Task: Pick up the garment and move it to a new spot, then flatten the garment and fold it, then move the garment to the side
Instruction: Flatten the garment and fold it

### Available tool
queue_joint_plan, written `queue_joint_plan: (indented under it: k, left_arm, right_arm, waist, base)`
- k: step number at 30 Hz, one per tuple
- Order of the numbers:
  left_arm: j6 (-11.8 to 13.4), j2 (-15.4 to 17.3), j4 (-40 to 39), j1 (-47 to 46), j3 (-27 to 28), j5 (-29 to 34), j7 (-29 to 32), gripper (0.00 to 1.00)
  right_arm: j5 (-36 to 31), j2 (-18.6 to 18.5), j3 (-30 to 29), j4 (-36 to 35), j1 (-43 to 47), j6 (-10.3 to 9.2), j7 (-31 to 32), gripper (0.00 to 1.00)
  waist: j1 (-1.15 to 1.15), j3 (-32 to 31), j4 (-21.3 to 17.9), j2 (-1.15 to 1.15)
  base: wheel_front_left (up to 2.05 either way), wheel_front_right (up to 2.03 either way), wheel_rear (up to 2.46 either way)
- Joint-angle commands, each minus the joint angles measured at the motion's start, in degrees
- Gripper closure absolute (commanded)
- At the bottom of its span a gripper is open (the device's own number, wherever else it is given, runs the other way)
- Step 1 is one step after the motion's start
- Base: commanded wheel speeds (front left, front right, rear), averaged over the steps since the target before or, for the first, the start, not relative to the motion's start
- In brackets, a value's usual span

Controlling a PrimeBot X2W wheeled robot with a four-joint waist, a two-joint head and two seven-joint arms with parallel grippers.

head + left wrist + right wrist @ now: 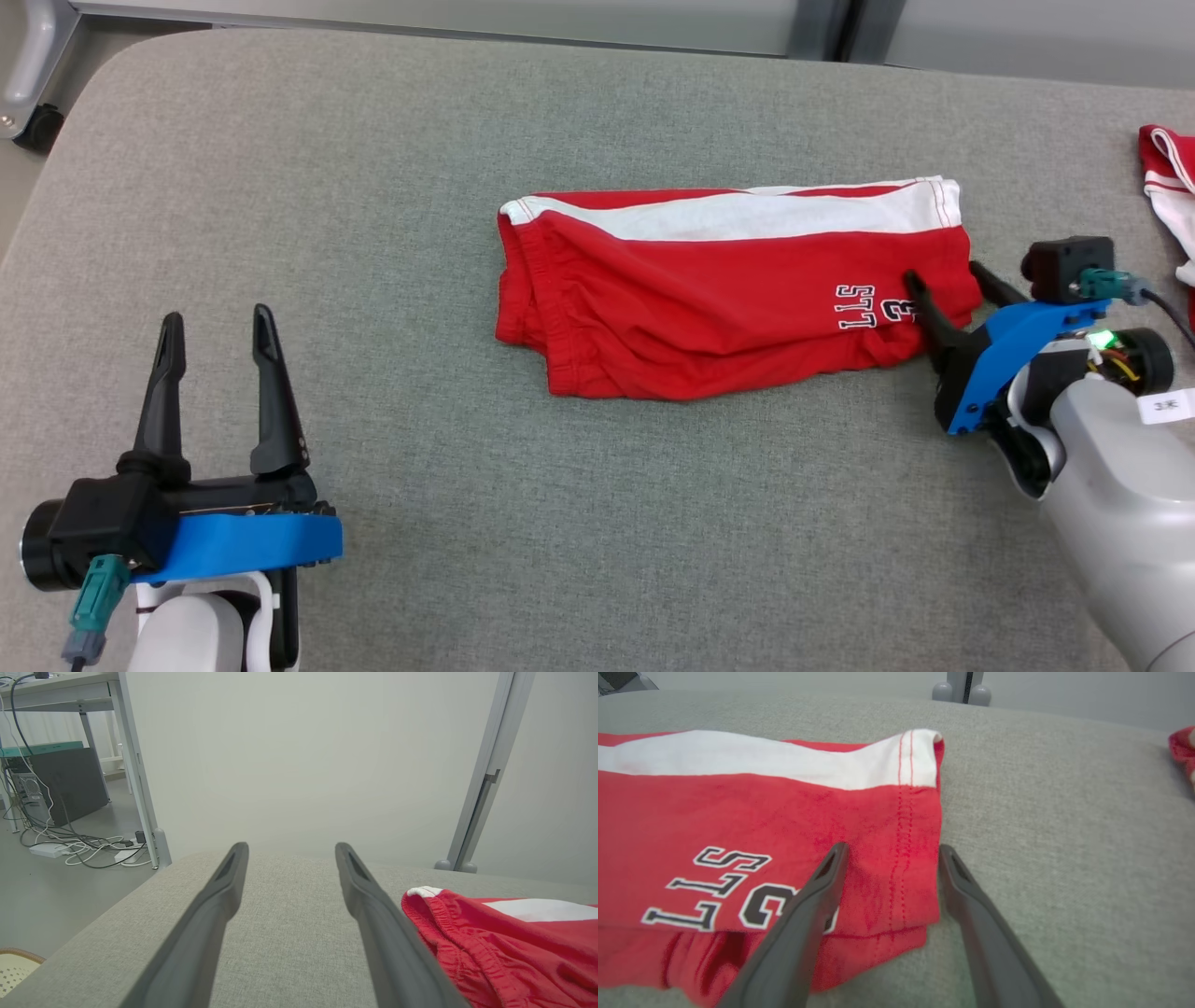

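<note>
Folded red shorts (709, 299) lie on the grey tabletop (373, 187) — right hand (943, 278) spread wide at their hem, left hand (218, 319) also apart, well clear

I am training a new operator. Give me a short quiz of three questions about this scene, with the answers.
1. True or false: the folded red cotton shorts with a white stripe lie on the grey fabric-covered table.
2. The right jaws are: A) shut on the shorts; B) open at the shorts' hem; C) open, far from the shorts.
3. Which jaws stand farther from the shorts?
Key: 1 true; 2 B; 3 the left jaws.
</note>
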Motion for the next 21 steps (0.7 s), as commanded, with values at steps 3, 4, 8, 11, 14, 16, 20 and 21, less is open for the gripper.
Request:
queue_joint_plan:
  k: [3,4,8,11,14,16,20,21]
  left_arm:
    - [-1.4,-1.2,-0.3,1.1,1.7,1.5,-0.3,0.0]
    - [-1.7,-1.5,-0.2,1.0,1.9,1.9,-0.2,0.0]
    - [-2.5,-2.3,0.1,0.9,2.6,2.6,-0.3,0.0]
    - [-3.2,-2.7,0.4,0.7,3.2,3.4,-0.3,0.0]
    - [-3.8,-3.1,0.8,1.0,3.6,4.1,-0.3,0.0]
    - [-4.1,-3.3,1.1,1.4,4.0,4.5,-0.2,0.0]
    - [-4.6,-3.5,1.3,2.4,4.9,5.3,-0.2,0.0]
    - [-4.7,-3.5,1.3,2.7,5.1,5.4,-0.3,0.0]
  right_arm:
    - [1.4,1.1,0.5,1.2,0.9,0.01,1.8,0.53]
    - [1.7,1.2,0.8,1.3,1.1,0.01,2.1,0.93]
    - [2.9,1.6,1.0,1.0,1.5,0.01,2.2,1.0]
    - [3.9,1.6,0.9,0.4,1.5,0.0,0.6,1.0]
    - [5.1,1.8,0.8,-0.2,2.3,0.01,-0.9,1.0]
    - [6.0,1.8,0.8,-0.8,3.3,0.01,-1.9,1.0]
    - [8.0,1.1,0.9,-2.6,6.6,0.0,-3.5,1.0]
    - [8.6,0.8,0.9,-3.1,7.4,0.01,-3.9,1.0]
  waist:
    - [0.0,-0.1,0.3,0.0]
    - [0.0,-0.1,0.4,0.0]
    - [0.0,-0.2,0.3,0.0]
    - [0.0,-0.6,-0.5,0.0]
    - [0.0,-1.6,-1.5,0.0]
    - [0.0,-2.4,-2.3,0.0]
    - [0.0,-4.2,-4.3,0.0]
    - [0.0,-4.6,-4.7,0.0]
  base:
    - [0.0,0.0,0.0]
    - [0.0,0.0,0.0]
    - [0.0,0.0,0.0]
    - [0.0,0.0,0.0]
    - [0.0,0.0,0.0]
    - [0.0,0.0,0.0]
    - [0.0,0.0,0.0]
    - [0.0,0.0,0.0]
